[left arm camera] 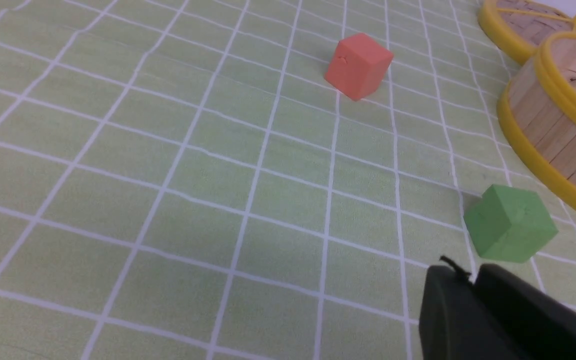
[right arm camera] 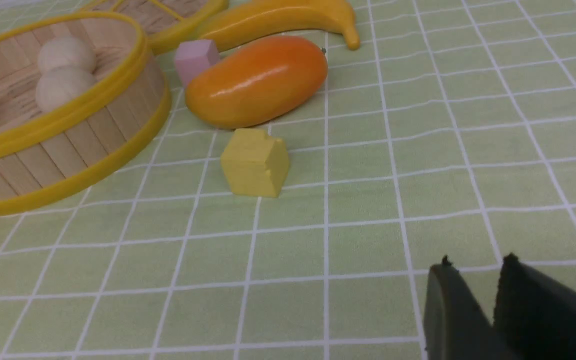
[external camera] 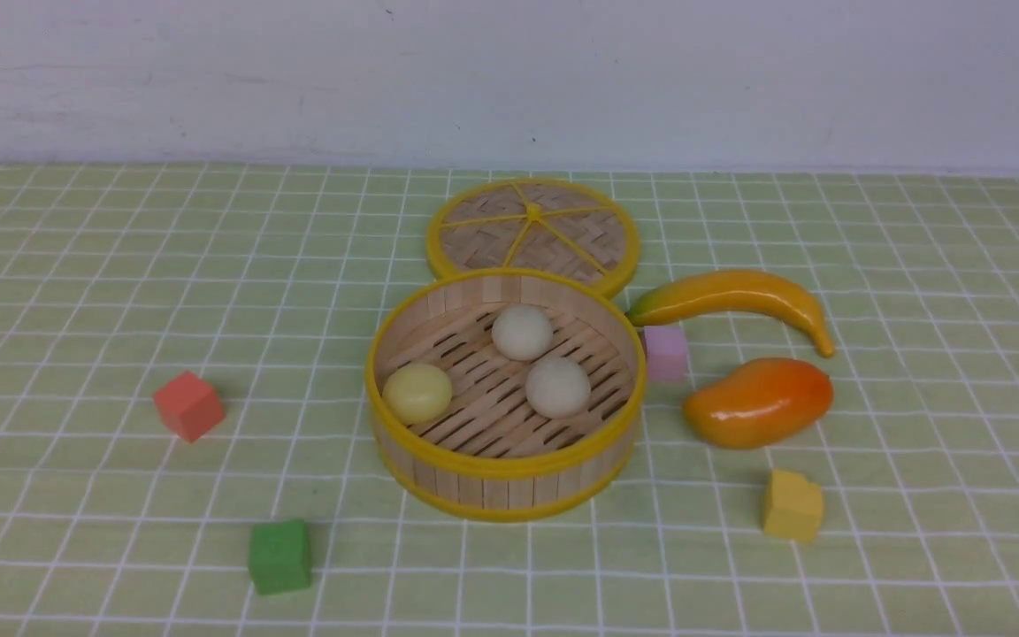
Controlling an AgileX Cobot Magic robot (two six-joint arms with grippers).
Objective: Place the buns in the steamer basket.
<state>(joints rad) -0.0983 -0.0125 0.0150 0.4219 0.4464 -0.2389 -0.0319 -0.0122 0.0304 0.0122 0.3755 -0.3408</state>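
The steamer basket (external camera: 492,491) stands at the middle of the green checked cloth. All three buns lie on its slatted floor: two off-white buns (external camera: 522,332) (external camera: 557,387) and one pale yellow bun (external camera: 417,393). Neither gripper shows in the front view. In the left wrist view my left gripper (left arm camera: 470,274) is shut and empty, low over the cloth by a green cube (left arm camera: 510,223), with the basket (left arm camera: 558,130) off to one side. In the right wrist view my right gripper (right arm camera: 475,261) is empty with a narrow gap between its tips, apart from the basket (right arm camera: 68,145).
The flat woven lid (external camera: 533,232) lies behind the basket. A banana (external camera: 731,296), a mango (external camera: 757,402), a pink cube (external camera: 665,351) and a yellow cube (external camera: 792,505) are to its right. A red cube (external camera: 188,405) and the green cube (external camera: 279,556) are to its left.
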